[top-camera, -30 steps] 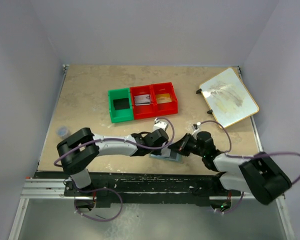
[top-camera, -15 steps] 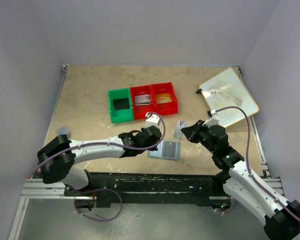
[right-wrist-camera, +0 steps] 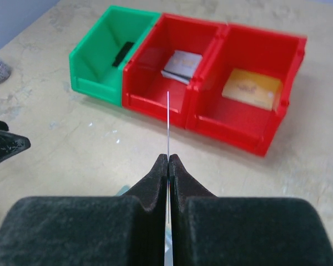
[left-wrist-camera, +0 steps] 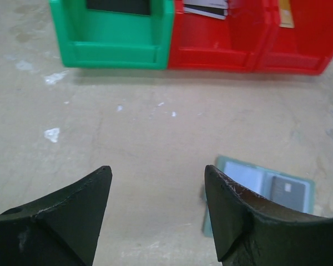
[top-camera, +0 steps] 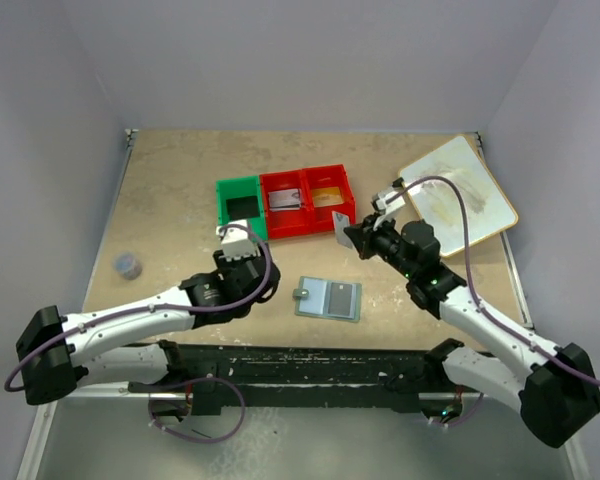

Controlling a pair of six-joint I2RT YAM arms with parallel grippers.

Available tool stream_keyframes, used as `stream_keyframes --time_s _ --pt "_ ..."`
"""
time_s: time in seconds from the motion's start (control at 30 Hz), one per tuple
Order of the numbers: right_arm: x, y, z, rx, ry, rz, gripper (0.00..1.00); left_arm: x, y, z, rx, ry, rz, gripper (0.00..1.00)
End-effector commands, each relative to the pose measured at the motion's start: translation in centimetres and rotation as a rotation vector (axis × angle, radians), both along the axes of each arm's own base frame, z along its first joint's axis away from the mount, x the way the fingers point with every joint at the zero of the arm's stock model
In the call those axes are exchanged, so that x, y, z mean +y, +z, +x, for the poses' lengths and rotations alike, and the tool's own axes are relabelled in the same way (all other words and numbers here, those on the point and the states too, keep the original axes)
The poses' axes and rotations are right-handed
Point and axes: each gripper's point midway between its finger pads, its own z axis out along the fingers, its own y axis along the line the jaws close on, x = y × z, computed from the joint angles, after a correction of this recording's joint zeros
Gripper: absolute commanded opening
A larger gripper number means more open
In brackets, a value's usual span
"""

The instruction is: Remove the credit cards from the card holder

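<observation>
A thin grey credit card [right-wrist-camera: 168,119] is pinched in the right claw [right-wrist-camera: 168,160] near red plastic bins [right-wrist-camera: 155,105]; dropping it in seems due next. The left claw [left-wrist-camera: 156,173] is spread wide, empty, near the open grey-green bifold card holder [top-camera: 318,298].

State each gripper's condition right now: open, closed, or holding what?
Left gripper: open, empty.
Right gripper: closed on a card.
</observation>
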Motion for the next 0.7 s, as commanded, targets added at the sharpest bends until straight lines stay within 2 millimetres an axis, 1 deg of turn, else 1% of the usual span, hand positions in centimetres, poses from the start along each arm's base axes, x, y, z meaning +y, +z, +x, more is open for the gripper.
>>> stream_keyframes --time_s 0.0,0.1,0.13,0.23,0.27,0.3,0.33,0.37,0.43,0.57,0.67 --pt "2.8 6.2 1.6 -0.334 0.146 -0.086 0.0 5.3 -0.7 -0.6 -0.025 0.207 0.027 0.66" --pt "4.2 6.5 2.8 -0.397 0.186 -0.162 0.0 6.7 -1.1 -1.2 -0.02 0.256 0.019 0.67" --pt "4.6 7.0 3.5 -0.418 0.194 -0.189 0.0 7.0 -1.0 -1.3 -0.025 0.268 0.017 0.67" --pt "6.6 6.9 5.2 -0.446 0.268 -0.293 0.0 7.4 -0.7 -1.4 -0.038 0.261 0.013 0.69" --pt "7.4 6.6 5.6 -0.448 0.304 -0.328 0.0 7.3 -0.6 -1.4 -0.039 0.254 0.011 0.7" --pt "8.3 5.7 6.4 -0.442 0.341 -0.375 0.0 7.3 -0.5 -1.4 -0.04 0.253 0.009 0.7" --pt "9.0 5.3 7.2 -0.434 0.351 -0.399 0.0 7.3 -0.4 -1.4 -0.04 0.252 0.008 0.7" --pt "9.6 5.4 8.0 -0.437 0.351 -0.41 0.0 7.3 -0.3 -1.4 -0.039 0.252 0.008 0.7" --pt "10.9 4.5 9.2 -0.41 0.385 -0.449 0.0 7.4 -0.3 -1.5 -0.039 0.252 0.004 0.7" --pt "12.7 2.7 11.7 -0.374 0.412 -0.495 0.0 7.7 0.1 -1.7 -0.041 0.254 -0.005 0.7" --pt "13.6 1.5 13.3 -0.359 0.418 -0.519 0.0 8.3 0.5 -1.8 -0.051 0.262 -0.009 0.7"
